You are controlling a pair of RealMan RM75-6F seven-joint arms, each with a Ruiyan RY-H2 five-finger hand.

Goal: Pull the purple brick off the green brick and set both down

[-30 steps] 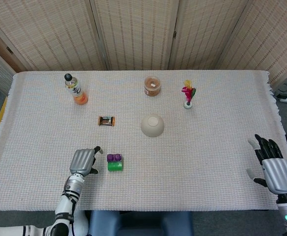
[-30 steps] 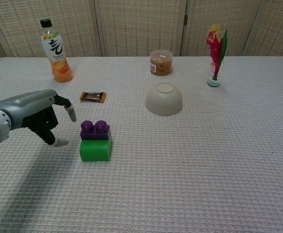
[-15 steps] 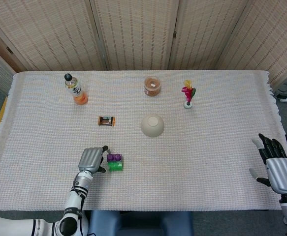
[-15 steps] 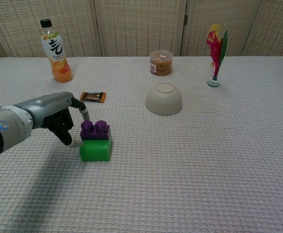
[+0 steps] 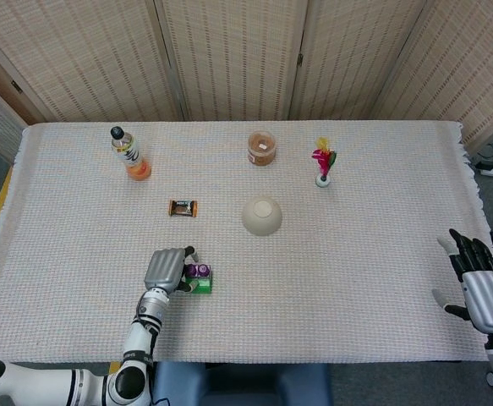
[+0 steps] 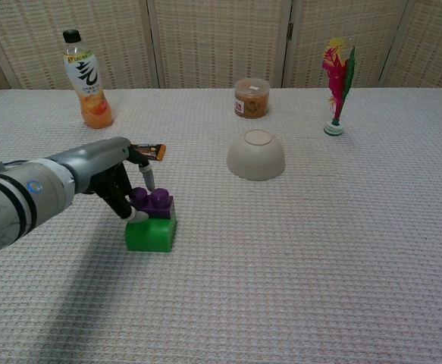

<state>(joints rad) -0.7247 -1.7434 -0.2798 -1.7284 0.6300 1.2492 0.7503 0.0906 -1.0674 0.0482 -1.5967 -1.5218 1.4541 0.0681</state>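
A small purple brick (image 5: 198, 271) (image 6: 155, 201) sits stacked on a larger green brick (image 5: 199, 285) (image 6: 151, 233) near the table's front, left of centre. My left hand (image 5: 166, 269) (image 6: 114, 180) is against the stack's left side. Its thumb touches the seam under the purple brick, and a finger arches just over the studs, with the fingers still apart. Both bricks rest on the cloth. My right hand (image 5: 480, 286) hovers at the table's right edge with its fingers spread and nothing in it; only the head view shows it.
An upturned beige bowl (image 5: 262, 215) (image 6: 256, 154) lies right of and behind the bricks. A snack bar (image 5: 183, 207) (image 6: 154, 152) lies just behind my left hand. Along the back stand an orange drink bottle (image 5: 129, 154) (image 6: 86, 80), a jar (image 5: 261, 147) (image 6: 252, 98) and a feather shuttlecock (image 5: 323, 162) (image 6: 336, 76).
My left hand has slid right across the cloth and reached the stacked bricks, its thumb and finger now at the purple brick. My right hand has drifted slightly toward the table's edge.
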